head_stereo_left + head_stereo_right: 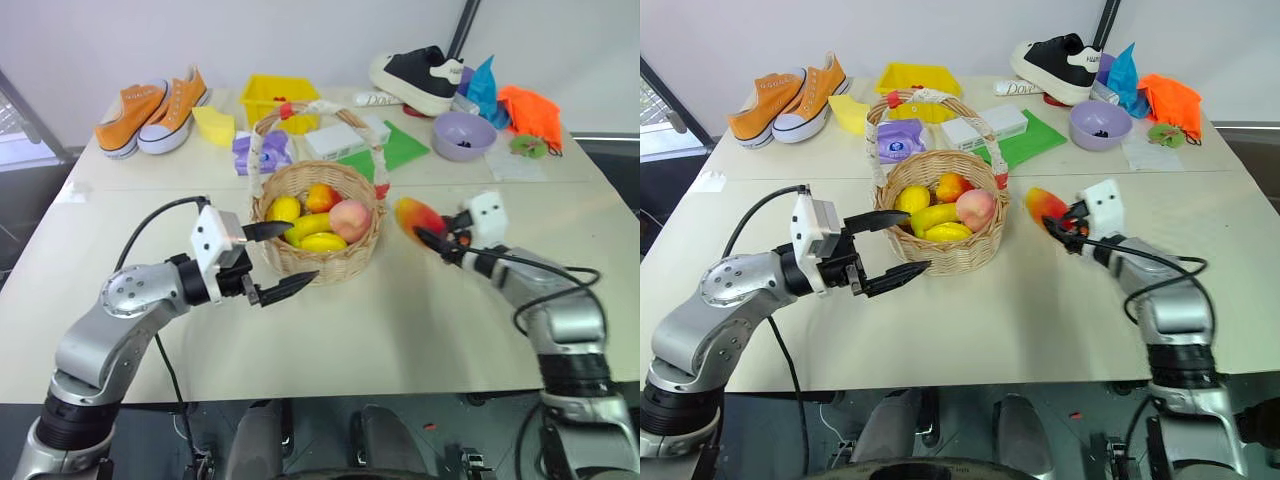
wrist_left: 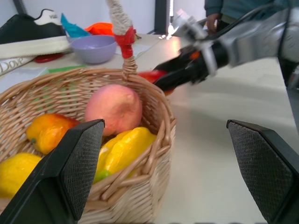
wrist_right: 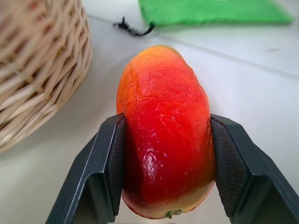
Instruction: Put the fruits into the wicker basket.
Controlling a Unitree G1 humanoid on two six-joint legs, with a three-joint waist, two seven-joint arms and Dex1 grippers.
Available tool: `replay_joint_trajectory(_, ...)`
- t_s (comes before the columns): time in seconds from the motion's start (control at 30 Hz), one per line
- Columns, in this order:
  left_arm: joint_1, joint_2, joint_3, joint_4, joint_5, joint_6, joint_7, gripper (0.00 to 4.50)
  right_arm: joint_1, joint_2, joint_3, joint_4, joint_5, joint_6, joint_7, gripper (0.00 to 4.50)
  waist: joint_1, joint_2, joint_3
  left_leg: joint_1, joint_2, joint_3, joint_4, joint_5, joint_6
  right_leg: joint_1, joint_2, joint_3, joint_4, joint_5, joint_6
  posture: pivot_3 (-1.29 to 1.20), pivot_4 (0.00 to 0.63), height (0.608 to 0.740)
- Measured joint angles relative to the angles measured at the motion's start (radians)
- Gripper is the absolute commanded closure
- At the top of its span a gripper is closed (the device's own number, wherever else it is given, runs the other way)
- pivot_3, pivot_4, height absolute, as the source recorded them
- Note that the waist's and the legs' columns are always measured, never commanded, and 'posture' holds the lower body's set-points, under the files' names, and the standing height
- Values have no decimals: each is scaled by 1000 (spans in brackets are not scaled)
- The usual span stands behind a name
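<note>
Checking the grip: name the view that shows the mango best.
Right wrist view: the mango sits large, clamped between the right tool's fingers. Both eye views show it small beside the wicker basket; the left wrist view shows a sliver.

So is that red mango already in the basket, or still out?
Out. The mango is clamped between the right gripper fingers, beside the wicker basket, whose wall stands apart from it.

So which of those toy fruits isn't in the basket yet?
The red-and-yellow mango. It is pinched in the right pincer beside the wicker basket, while the peach, lemon and banana already lie inside.
</note>
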Motion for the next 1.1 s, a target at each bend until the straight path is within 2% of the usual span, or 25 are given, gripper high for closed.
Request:
replay_joint_trajectory(0.13,6,20,34,47,17,-21,-11,0,109,-160,-161,-183,174,40,207,2445,-6,0,0,1,2,0,-1,0,0,1,0,0,-1,0,0,0,150,733)
replay_joint_trajectory(0.27,10,26,50,86,18,-52,-37,0,108,-195,-179,-381,398,153,290,2445,-15,0,0,2,4,0,-1,0,0,1,1,1,0,0,-1,0,150,733)
replay_joint_trajectory(0.33,23,33,83,110,18,-72,-42,0,22,-157,-107,-439,431,190,245,2445,-18,0,0,2,5,0,-1,0,0,0,1,1,0,0,-1,0,150,733)
replay_joint_trajectory(0.4,35,41,116,129,18,-86,-50,0,-96,-70,12,-468,403,197,160,2445,-22,0,0,1,4,0,-1,0,-1,-1,1,1,0,0,-2,0,150,733)
replay_joint_trajectory(0.47,51,52,146,136,17,-90,-57,0,-205,14,152,-463,326,201,63,2445,-17,0,0,-1,4,0,-1,0,-1,-3,0,1,0,-1,-3,0,150,733)
replay_joint_trajectory(0.57,75,63,164,140,18,-90,-57,0,-318,106,272,-372,215,227,-52,2445,-4,0,0,-2,1,0,-1,0,-1,-6,-3,1,0,-1,-3,0,150,733)
replay_joint_trajectory(0.73,94,61,166,127,19,-90,-43,0,-351,158,365,-291,115,213,-94,78,-5,-1,0,-4,-2,2,-1,0,0,-6,-8,0,0,0,-2,0,150,733)
replay_joint_trajectory(0.87,100,52,164,93,18,-88,-16,0,-274,79,328,-358,90,99,-9,78,-3,-1,0,-4,-2,2,-2,-1,0,-6,-8,-1,0,0,-2,0,150,733)
replay_joint_trajectory(0.93,103,45,160,79,17,-86,-8,0,-191,16,261,-415,137,98,54,78,-4,-1,0,-3,-1,2,-2,-1,1,-4,-8,-2,-1,0,-2,0,150,733)
replay_joint_trajectory(1.1,74,6,126,35,4,-80,7,0,-61,-37,43,-449,254,128,87,78,-9,-1,0,0,0,2,-2,-1,1,-2,-7,-3,-1,0,-2,0,150,733)
